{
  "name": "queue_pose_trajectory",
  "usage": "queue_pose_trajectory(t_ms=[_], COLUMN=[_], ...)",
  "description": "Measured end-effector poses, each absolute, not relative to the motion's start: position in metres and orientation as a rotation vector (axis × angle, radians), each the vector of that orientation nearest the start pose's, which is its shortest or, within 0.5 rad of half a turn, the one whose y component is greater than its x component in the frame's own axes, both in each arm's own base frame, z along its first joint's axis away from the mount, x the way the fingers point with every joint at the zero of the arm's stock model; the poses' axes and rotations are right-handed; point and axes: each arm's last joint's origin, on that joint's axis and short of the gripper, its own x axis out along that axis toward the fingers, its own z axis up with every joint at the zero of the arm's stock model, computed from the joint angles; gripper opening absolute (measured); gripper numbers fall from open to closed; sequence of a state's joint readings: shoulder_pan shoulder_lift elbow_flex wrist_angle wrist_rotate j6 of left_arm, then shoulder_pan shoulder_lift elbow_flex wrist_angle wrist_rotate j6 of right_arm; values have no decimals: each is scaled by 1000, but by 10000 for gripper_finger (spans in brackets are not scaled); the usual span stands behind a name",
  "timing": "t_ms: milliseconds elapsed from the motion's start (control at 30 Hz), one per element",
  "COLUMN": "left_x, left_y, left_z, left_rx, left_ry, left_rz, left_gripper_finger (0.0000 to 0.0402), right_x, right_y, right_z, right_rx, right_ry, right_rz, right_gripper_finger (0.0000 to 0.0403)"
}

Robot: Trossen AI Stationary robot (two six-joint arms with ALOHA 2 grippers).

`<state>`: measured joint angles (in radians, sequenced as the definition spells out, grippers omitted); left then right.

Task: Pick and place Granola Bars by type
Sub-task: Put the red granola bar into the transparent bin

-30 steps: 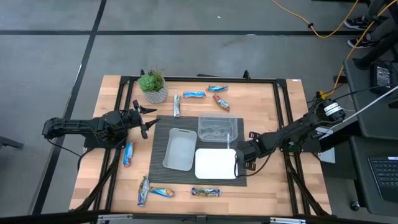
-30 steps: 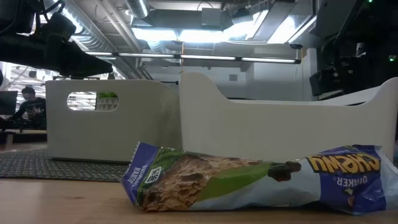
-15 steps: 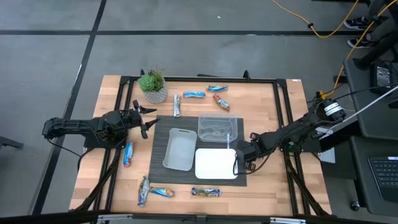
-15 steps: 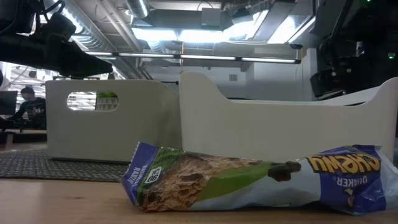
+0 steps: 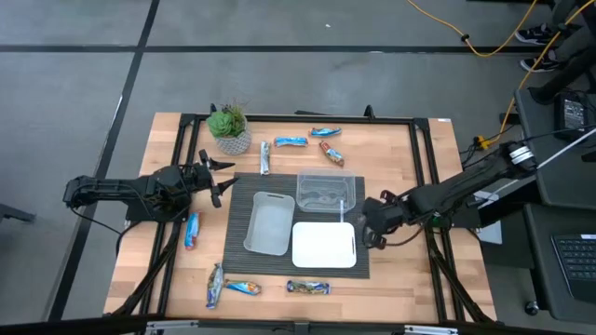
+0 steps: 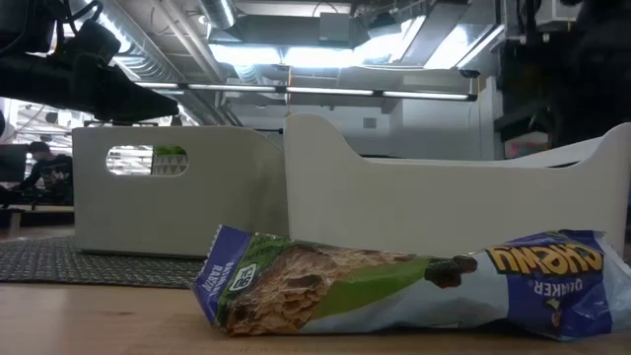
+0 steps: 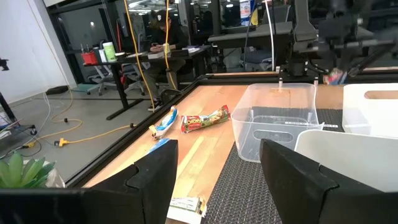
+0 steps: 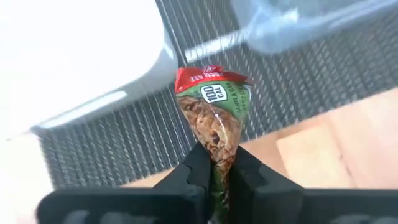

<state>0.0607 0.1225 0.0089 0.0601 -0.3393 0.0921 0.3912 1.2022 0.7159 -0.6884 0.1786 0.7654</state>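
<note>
My right gripper (image 5: 371,229) is shut on a granola bar with a red and green wrapper (image 8: 213,115), above the dark mat (image 5: 240,191) beside the white tray (image 5: 324,245). My left gripper (image 5: 216,177) is open and empty at the mat's left edge, near the plant pot. Blue bars lie flat on the table at the far side (image 5: 291,141), at the left (image 5: 192,229) and along the near edge (image 5: 308,287). A silver bar (image 5: 265,156) lies by the pot. The grey tray (image 5: 268,223) and clear tray (image 5: 328,193) stand on the mat. My right gripper pinches the bar's near end (image 8: 219,163) between its two fingers (image 8: 198,169). The bar lies along the fingers and sticks out past their tips, its red end (image 8: 208,76) farthest out. It is lifted clear of the mat.
A potted plant (image 5: 229,128) stands at the far left. A brown and red bar (image 5: 331,154) lies just beyond the clear tray. In the low view a blue and green bar (image 6: 394,286) lies in front of the white tray (image 6: 444,197). Black frame rails run along the table's edges.
My right gripper has risen by the white tray's right rim, its arm lifting. The trays and the other bars have stayed in place.
</note>
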Motion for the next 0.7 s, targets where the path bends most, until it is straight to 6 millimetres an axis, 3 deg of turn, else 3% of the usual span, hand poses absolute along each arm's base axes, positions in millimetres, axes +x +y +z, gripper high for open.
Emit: queue_pose_trajectory(t_ms=[267, 567, 700], left_x=[102, 102, 102], left_y=[16, 16, 16], left_z=[162, 162, 162], left_rx=[98, 98, 98], left_ry=[72, 72, 72], left_rz=[397, 397, 397], left_gripper_finger=[221, 221, 221], right_x=[183, 174, 172], right_y=[67, 59, 57], right_z=[250, 320, 341], right_rx=[333, 159, 118], right_ry=[892, 745, 690], right_rz=[-192, -217, -222], right_gripper_finger=[22, 22, 21])
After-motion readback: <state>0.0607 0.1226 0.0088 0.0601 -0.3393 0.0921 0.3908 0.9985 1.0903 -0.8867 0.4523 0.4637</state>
